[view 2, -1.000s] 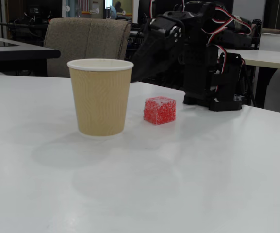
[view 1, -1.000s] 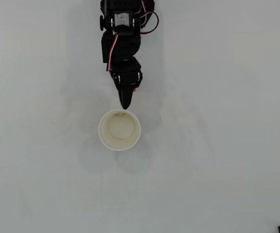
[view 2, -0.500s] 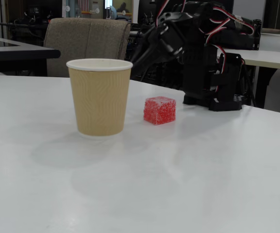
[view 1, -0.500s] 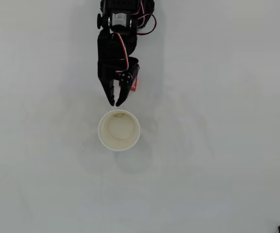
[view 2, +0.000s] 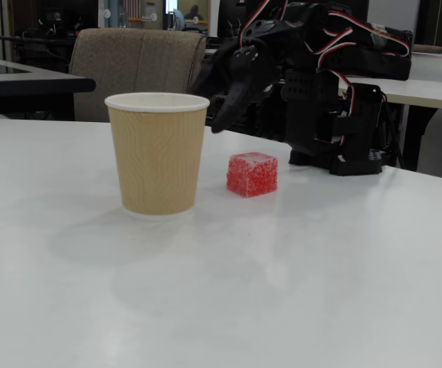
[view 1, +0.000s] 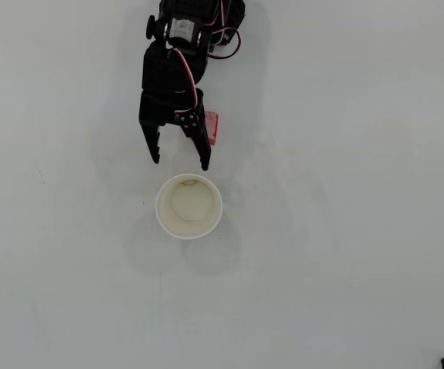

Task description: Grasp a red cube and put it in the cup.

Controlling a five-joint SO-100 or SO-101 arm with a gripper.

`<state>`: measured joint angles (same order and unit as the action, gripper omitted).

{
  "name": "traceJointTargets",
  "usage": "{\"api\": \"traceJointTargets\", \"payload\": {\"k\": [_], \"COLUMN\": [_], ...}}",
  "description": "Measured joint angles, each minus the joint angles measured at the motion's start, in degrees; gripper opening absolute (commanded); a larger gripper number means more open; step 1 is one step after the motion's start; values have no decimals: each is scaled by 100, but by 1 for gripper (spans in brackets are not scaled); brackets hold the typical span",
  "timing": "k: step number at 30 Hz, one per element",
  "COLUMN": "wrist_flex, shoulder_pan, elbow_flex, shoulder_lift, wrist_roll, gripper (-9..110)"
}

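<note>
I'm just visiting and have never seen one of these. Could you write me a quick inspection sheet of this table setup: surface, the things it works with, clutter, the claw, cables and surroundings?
Surface: white table, bare and clean apart from soft shadows.
Job's things: red cube sits on the table between cup and arm base; cup stands upright, and nothing shows inside it from overhead.
Clutter: a small dark speck at the table's lower right edge in the overhead view.
Grippers: gripper open, raised above the table near the cube, holding nothing.
Cables: red, white and black wires looped along the arm.
Surroundings: padded chair and other tables behind.
</note>
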<state>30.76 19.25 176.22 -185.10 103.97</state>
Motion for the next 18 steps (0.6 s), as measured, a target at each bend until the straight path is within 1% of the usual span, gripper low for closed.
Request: {"api": "traceJointTargets", "payload": {"k": [5,11,15,18], "wrist_flex": [334,782,747,448], "shoulder_pan": [211,211,352,369], "elbow_flex": [0,0,0,0], "shoulder_lift": [0,9,264,615], "wrist_roll": [492,633,721,729], "gripper": [32,32,32,32]}}
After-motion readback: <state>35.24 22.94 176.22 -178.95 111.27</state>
